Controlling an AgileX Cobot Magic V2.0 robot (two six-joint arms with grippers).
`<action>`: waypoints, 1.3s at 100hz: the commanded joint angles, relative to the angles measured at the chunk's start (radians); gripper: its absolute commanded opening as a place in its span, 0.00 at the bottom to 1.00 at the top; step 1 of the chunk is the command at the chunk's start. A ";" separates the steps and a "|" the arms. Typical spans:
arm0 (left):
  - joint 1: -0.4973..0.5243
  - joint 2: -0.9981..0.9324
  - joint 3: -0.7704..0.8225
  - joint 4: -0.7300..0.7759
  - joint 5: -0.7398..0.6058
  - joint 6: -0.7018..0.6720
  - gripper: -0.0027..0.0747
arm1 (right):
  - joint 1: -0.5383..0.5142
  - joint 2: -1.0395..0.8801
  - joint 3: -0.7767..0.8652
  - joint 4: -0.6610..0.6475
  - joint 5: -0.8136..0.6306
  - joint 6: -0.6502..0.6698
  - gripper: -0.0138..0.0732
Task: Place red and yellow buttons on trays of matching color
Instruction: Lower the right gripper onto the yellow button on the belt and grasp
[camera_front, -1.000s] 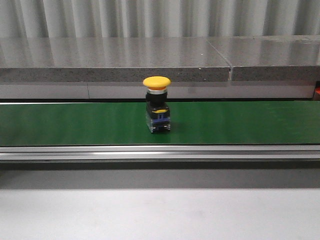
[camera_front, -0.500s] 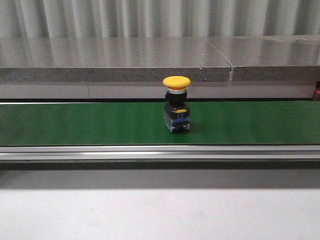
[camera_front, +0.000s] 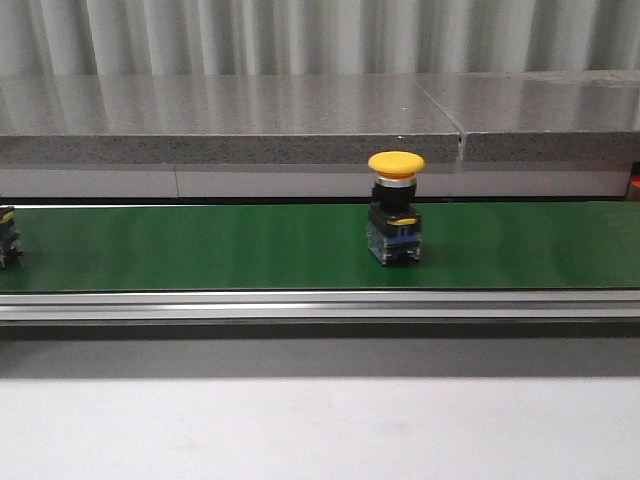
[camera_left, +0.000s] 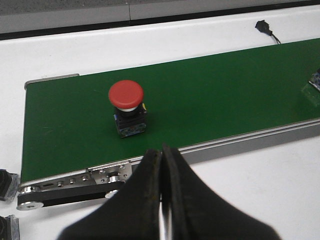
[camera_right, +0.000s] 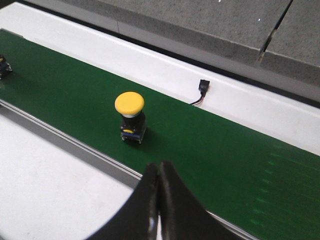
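Belt (camera_front: 200, 250): yellow button (camera_front: 396, 220) upright ctr-right; red button (camera_left: 127, 107) at 9 o'clock edge. Left gripper (camera_left: 162, 160) & right gripper (camera_right: 159, 175) jaws together, empty.

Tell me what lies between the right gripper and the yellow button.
In the right wrist view: bare green belt and its metal side rail separate the right gripper from the yellow button.

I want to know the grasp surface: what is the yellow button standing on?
The yellow button stands upright on the green conveyor belt, on its black and clear base. The contact patch beneath that base is hidden.
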 joint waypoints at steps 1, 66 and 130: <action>-0.008 -0.001 -0.024 -0.023 -0.064 0.002 0.01 | 0.004 0.114 -0.111 0.016 -0.009 0.002 0.11; -0.008 -0.001 -0.024 -0.023 -0.065 0.002 0.01 | 0.004 0.735 -0.548 0.069 0.381 -0.011 0.87; -0.008 -0.001 -0.024 -0.023 -0.067 0.002 0.01 | 0.004 0.967 -0.638 -0.066 0.366 -0.029 0.30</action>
